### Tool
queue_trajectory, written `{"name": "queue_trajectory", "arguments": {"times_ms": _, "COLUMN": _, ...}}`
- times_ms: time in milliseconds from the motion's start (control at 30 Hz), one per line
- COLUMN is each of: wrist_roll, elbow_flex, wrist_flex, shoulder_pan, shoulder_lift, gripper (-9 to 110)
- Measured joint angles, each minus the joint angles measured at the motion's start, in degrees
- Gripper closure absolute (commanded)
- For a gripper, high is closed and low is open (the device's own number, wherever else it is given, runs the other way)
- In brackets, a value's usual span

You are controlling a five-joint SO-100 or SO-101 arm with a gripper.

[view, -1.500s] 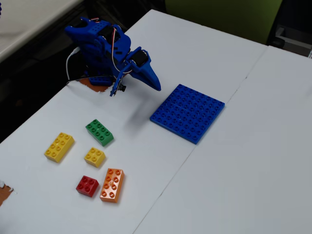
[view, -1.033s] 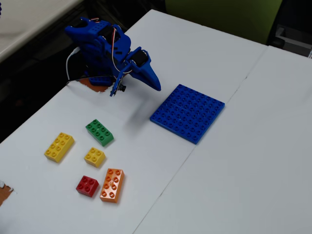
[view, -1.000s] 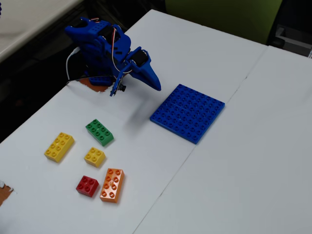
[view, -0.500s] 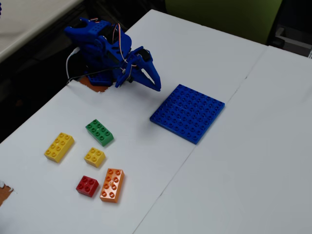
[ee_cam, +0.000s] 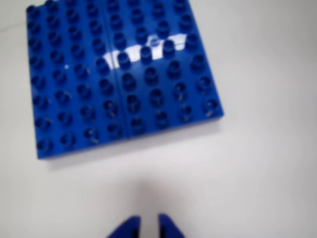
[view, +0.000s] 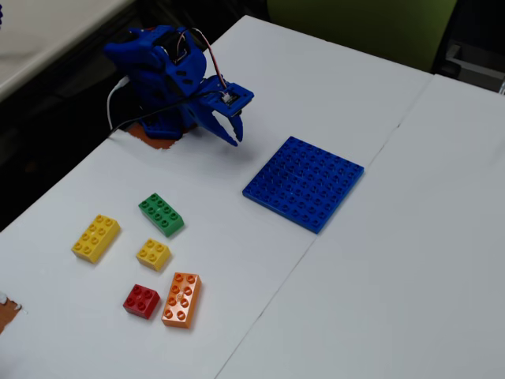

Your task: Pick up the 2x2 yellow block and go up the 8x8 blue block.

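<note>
Nearest the fixed camera, red brick [view: 142, 301] and orange brick [view: 181, 299] are sitting just in front of the 2x2 yellow block [view: 153, 254], untouched on the white bench [view: 379, 276]. Beyond it, the 8x8 blue block [view: 304, 183] is lying flat and bare. Gripper [view: 234, 135] is hovering empty beside that plate, fingers nearly together, probably parked before reaching. Dark floor and a green panel are showing behind.

Bare table [view: 237, 229] lies between the gripper [view: 234, 134] and the brick cluster. The green brick [view: 161, 214] stands just behind the 2x2 yellow block [view: 153, 253]; the orange brick [view: 181, 299] lies just beside it.
</note>
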Motion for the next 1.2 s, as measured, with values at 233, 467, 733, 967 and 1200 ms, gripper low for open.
{"name": "queue_trajectory", "arguments": {"times_ms": 233, "wrist_roll": -5.19, "elbow_flex": -8.79, "wrist_flex": 2.37, "shoulder_pan": 5.01, "shoulder_lift": -2.81, "gripper": 88}}
{"name": "queue_trajectory", "arguments": {"times_ms": 467, "wrist_roll": -20.65, "elbow_flex": -32.43, "wrist_flex": 10.20, "shoulder_pan": 13.80, "shoulder_lift": -31.20, "gripper": 78}}
{"name": "queue_trajectory", "arguments": {"times_ms": 733, "wrist_roll": -39.02, "elbow_flex": -40.52, "wrist_flex": 6.24, "shoulder_pan": 27.77, "shoulder_lift": -51.15, "gripper": 71}}
{"name": "queue_trajectory", "arguments": {"times_ms": 967, "wrist_roll": -39.37, "elbow_flex": -56.87, "wrist_flex": 5.98, "shoulder_pan": 34.89, "shoulder_lift": -68.73, "gripper": 67}}
{"name": "queue_trajectory", "arguments": {"times_ms": 1200, "wrist_roll": -34.37, "elbow_flex": -63.98, "wrist_flex": -0.18, "shoulder_pan": 39.20, "shoulder_lift": -82.00, "gripper": 67}}
